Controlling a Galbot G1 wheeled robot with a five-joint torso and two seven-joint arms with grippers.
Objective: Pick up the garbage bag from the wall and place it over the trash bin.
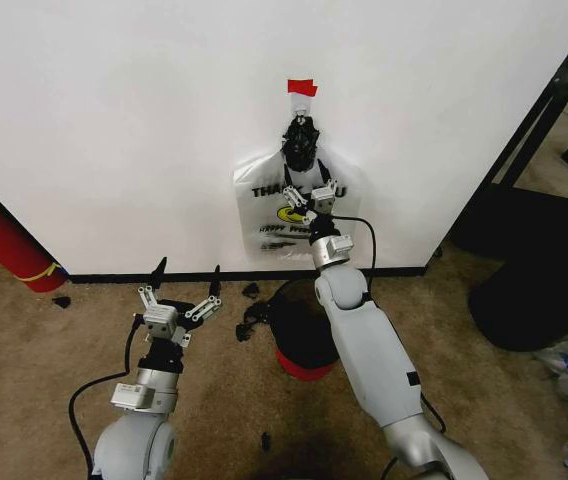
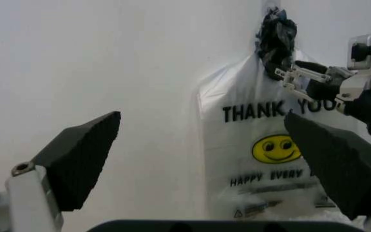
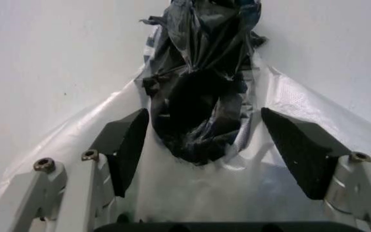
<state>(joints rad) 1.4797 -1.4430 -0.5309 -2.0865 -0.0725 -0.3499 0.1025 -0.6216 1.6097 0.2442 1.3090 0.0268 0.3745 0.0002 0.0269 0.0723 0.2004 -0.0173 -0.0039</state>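
Bag: the garbage bag [image 1: 289, 210] hangs flat on the wall [image 1: 114, 120] from a piece of red tape [image 1: 301, 88], its long axis vertical, its dark bunched neck [image 3: 202, 92] at the top.
Right hand: the right hand [image 1: 313, 199] is raised to the bag just below the neck, fingers apart; the right wrist view shows the neck between the two pads, not clamped.
Left hand: the left hand [image 1: 176, 307] is low at the near left, fingers apart, holding nothing; its wrist view shows the bag's print and smiley.
Bin: the trash bin [image 1: 302, 335] stands on the carpet below the bag, partly hidden by the right arm.
Around: a red cylinder [image 1: 4, 240] leans at the far left; a big black sack [image 1: 534, 290] sits to the right.
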